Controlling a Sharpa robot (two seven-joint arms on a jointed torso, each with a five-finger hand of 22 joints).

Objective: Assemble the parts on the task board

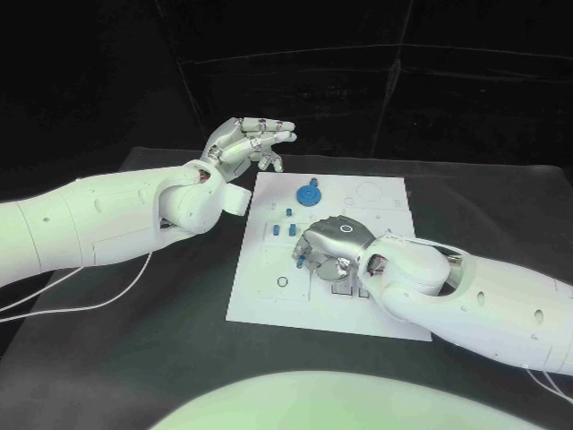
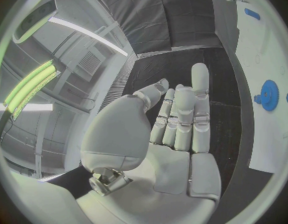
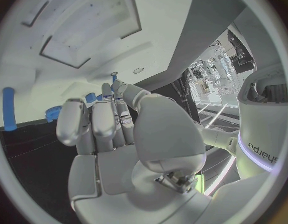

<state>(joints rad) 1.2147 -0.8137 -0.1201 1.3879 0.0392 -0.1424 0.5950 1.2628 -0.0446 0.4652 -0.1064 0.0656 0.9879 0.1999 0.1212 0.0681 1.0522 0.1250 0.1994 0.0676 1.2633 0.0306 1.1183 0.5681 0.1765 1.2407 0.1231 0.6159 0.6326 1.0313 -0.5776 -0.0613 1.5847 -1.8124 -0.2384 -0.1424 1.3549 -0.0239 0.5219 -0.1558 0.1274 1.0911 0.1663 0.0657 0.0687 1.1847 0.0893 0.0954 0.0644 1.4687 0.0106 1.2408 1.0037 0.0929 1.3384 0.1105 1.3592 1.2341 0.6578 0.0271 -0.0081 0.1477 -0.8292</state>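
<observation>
The white task board (image 1: 380,199) lies mid-table. A blue gear (image 1: 310,193) sits near its far left corner, and small blue parts (image 1: 280,229) stand just nearer than the gear. My right hand (image 1: 332,244) is low over the board's middle, knuckles up, fingers pointing down at the plate. In the right wrist view the thumb and a finger of this hand (image 3: 119,134) meet on a small blue part (image 3: 114,76) against the board (image 3: 69,45). My left hand (image 1: 248,141) is raised beyond the board's far left corner, fingers partly curled, holding nothing.
The black table (image 1: 132,340) surrounds the board. White cables (image 1: 55,300) trail from the left arm across the table's left side. The left wrist view shows the gear (image 2: 268,94) and a blue peg (image 2: 252,13) on the board (image 2: 258,55). A long blue peg (image 3: 8,115) lies well away from the gear (image 3: 53,112).
</observation>
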